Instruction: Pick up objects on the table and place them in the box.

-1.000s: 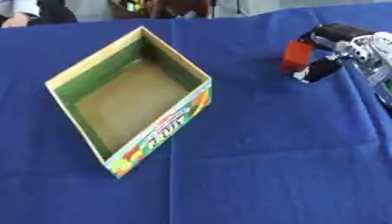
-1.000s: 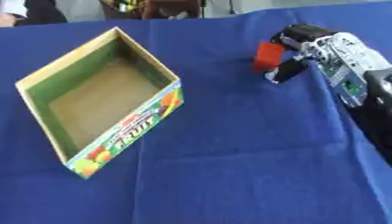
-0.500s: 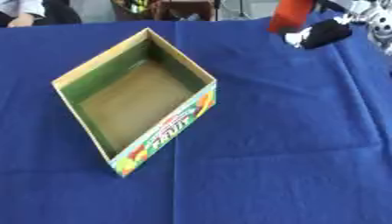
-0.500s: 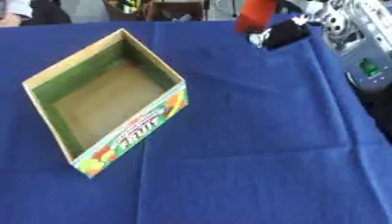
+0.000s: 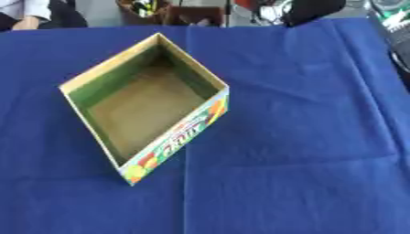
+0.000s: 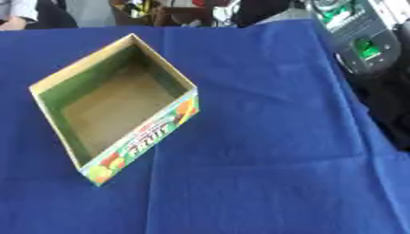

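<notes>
The box sits well to the left of the right hand and nearer the robot, set cornerwise on the blue table. One corner points toward the robot and the opposite one points away. Its printed side, with fruit pictures and lettering, faces the near right. That side runs from the near corner up toward the right, roughly toward the hand. The box looks a little longer along that side, though it is close to square. It stands upright with its open top facing up. Inside it shows green inner walls and a brown floor that is bare all over.

Just left of the hand, at the very top edge, is a small red patch. This is a red block being carried.

The right hand shows only as a dark shape cut off by the top edge, above the far side of the table. How far open it is cannot be told, but it holds the red block. The right arm, grey with green parts, comes in from the upper right corner.
</notes>
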